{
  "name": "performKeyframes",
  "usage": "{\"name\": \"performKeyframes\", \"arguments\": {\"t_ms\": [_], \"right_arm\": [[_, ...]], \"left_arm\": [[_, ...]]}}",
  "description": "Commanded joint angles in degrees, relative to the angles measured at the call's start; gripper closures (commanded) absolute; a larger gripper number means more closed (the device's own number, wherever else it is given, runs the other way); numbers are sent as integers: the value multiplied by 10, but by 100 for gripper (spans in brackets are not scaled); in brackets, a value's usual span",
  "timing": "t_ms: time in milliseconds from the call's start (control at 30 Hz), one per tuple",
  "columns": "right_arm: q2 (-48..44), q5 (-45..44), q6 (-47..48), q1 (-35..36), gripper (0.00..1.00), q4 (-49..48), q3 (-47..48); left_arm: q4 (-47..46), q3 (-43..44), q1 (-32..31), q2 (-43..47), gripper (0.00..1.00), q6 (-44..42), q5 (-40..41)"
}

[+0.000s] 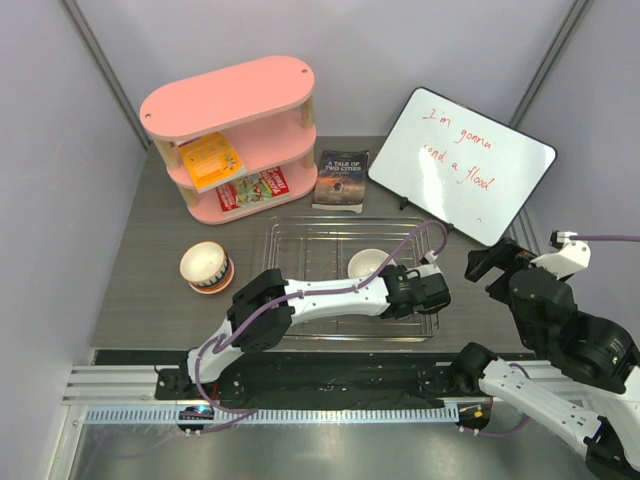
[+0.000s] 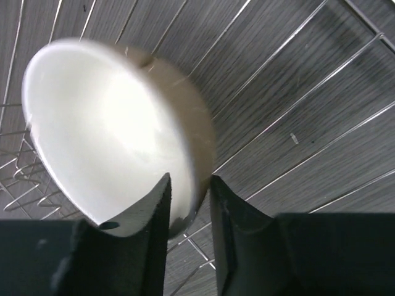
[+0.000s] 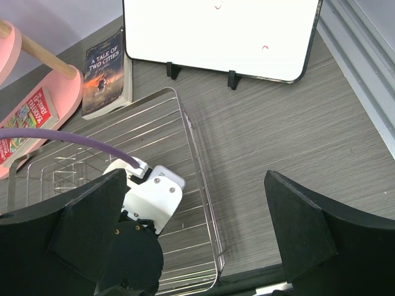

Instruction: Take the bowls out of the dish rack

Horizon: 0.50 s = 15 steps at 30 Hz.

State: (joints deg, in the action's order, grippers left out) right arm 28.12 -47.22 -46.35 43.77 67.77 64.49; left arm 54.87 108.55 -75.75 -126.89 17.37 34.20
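Start from the table [image 1: 140, 300]: aim for the stretch left of the dish rack [image 1: 310, 235], beside the stacked bowls [image 1: 207, 266] sitting well apart from it. Treat the rack as the one obstacle, with a raised wire rim all round and thin bars under the load; lift straight up past that rim before swinging left, never dragging across it. Leave the right gripper [image 3: 194, 213] parked beyond the rack's right edge, jaws spread wide and empty, out of the left arm's path. Work with the left gripper [image 2: 190, 185], set deep in the rack's right half and pinched on the wall of the beige bowl [image 2: 111, 123]: one finger inside the white glazed hollow, one outside, rim between. Judge that hold as thin, a smooth wall caught at a single edge with the bowl tipped steeply over the bars, so likely to swing or slip; apply steady pressure, move slowly, avoid sharp wrist twists. Watch the small wire loops [image 2: 24, 185] near the bowl's lower edge and clear those first
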Motion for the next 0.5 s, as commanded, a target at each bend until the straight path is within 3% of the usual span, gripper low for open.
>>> {"name": "performKeyframes", "arguments": {"t_ms": [0,167,467], "right_arm": [[0,-16,-8,2,0,-23,-3],[2,-15,-7,2,0,-25,-8],[8,-16,-10,2,0,-33,-9]], "left_arm": [[-21,8,1,31,75,-8,-8],[-31,20,14,38,100,-12,-18],[-41,59,53,95,100,-31,10]]}}
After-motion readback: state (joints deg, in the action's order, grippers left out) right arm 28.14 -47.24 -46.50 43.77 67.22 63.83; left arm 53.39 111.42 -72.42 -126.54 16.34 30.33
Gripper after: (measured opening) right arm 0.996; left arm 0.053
